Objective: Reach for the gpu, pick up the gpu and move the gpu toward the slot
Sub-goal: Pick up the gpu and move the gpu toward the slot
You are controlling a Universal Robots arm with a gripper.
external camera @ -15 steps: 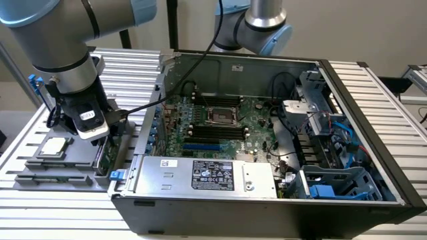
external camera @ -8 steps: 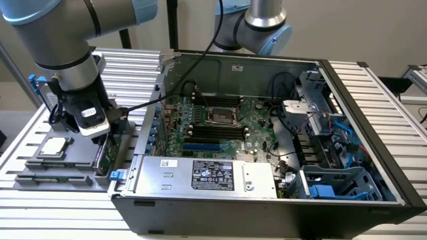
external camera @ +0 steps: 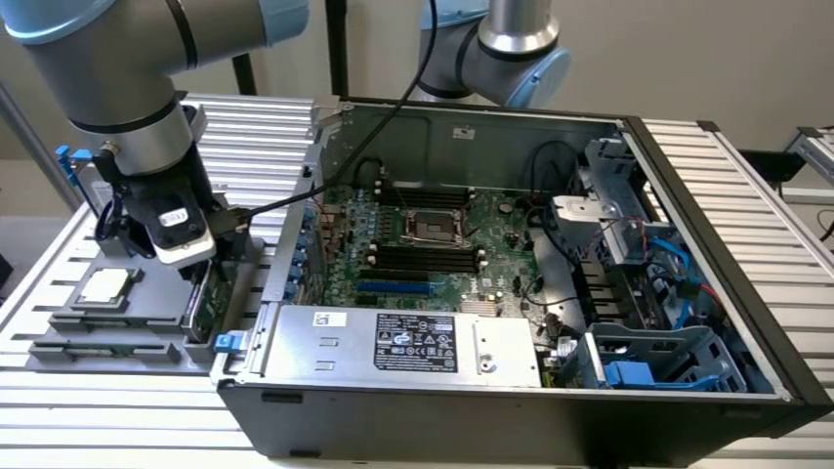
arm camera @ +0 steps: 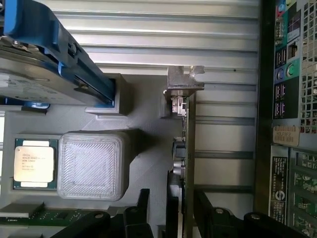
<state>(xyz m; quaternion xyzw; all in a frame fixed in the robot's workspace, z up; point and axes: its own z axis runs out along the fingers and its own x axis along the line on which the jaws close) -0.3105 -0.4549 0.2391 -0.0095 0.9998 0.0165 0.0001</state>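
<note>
The tool (arm camera: 172, 213) hung over the grey parts holder (arm camera: 143, 124) that sat on the slatted worktop (external camera: 729, 195), at the exterior view's left of the open computer case (external camera: 678, 391). Its 2 black fingers (arm camera: 142, 206) stood apart, 1 on each side of the gpu (arm camera: 188, 148), and I could not see either of them pressing on the card. The gpu stood on its long edge in a groove of the holder, seen edge-on from the wrist, with its silver bracket (arm camera: 184, 82) at the end farther from the fingers. It was not yet lifted and was well apart from the blue slot (external camera: 394, 288) on the motherboard (external camera: 443, 244) inside the case. By my judgement the step in hand was the reach closing into the grasp. To do it well, the card should lie midway between the fingers, so that both meet it together and neither tips it in its groove. The grip should fall on bare board or a solid part, not on small components. The approach should run straight down along the card's plane, clear of the ribbed grey block (arm camera: 90, 165) just beside the CPU chip (arm camera: 33, 163) and of the blue-railed hard drive (arm camera: 74, 64) nearby. A thin board bends easily, so a gentle, square squeeze seemed wise.
</note>
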